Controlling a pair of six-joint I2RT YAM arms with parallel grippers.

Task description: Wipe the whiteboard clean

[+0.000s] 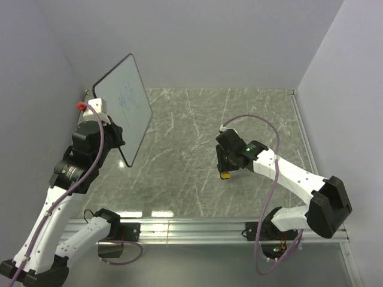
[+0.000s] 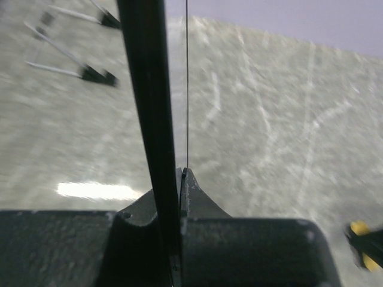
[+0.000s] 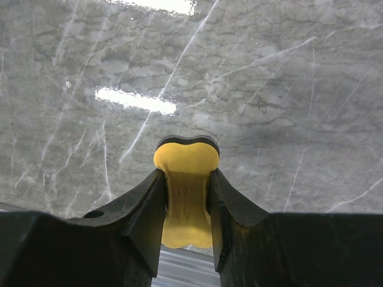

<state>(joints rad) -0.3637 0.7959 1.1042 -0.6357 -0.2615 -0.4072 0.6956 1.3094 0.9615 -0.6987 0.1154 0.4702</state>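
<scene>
The left gripper [image 2: 181, 174] clenches the thin, stiff, probably light and slippery white whiteboard [image 1: 122, 98] by its rim; the right gripper [image 3: 187, 177] grasps a yellow bone-shaped eraser [image 3: 185, 156].

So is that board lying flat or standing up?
Standing up, tilted: the board is raised on edge above the table, its rim pinched in the left jaws.

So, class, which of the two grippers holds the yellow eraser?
The right gripper: it pinches the yellow eraser, whereas the left gripper clamps the edge of the whiteboard.
</scene>
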